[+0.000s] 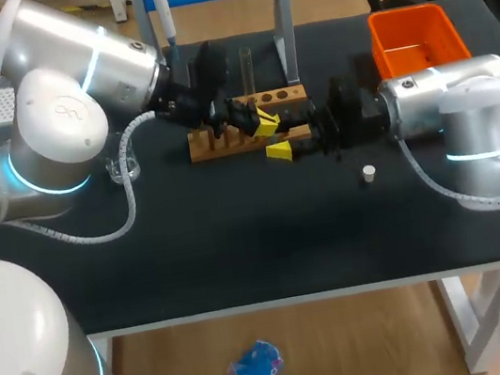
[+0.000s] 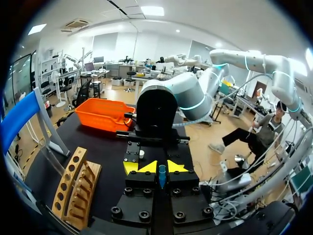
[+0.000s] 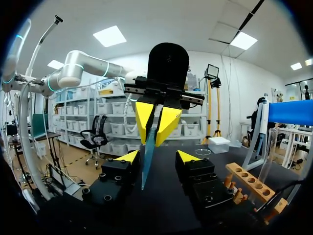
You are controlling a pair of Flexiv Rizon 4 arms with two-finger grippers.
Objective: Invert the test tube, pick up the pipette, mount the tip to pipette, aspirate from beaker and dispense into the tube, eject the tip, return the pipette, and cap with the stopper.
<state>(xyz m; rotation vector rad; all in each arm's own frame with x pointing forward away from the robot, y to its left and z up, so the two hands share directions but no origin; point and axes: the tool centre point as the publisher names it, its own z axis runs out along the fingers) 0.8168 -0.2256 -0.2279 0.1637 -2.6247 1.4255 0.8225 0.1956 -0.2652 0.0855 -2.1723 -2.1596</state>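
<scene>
- In the head view I can't make out the tube. My left end effector point(image 1: 266, 124) and right end effector point(image 1: 283, 140) crowd together over the rack point(image 1: 283, 96), at 12 o'clock from the middle of the counter point(image 1: 240, 246), and hide it.
- The right wrist view shows it: a thin bluish tube point(image 3: 146, 161) hangs from the left end effector, which is clenched on its upper end.
- The right end effector is released, with a finger on either side of the tube.
- The left wrist view shows only the tube's end.
- The head view shows the stopper point(image 1: 368, 172), at 5 o'clock from the right end effector, and the pipette point(image 1: 162, 11), cut off at its top.
</scene>
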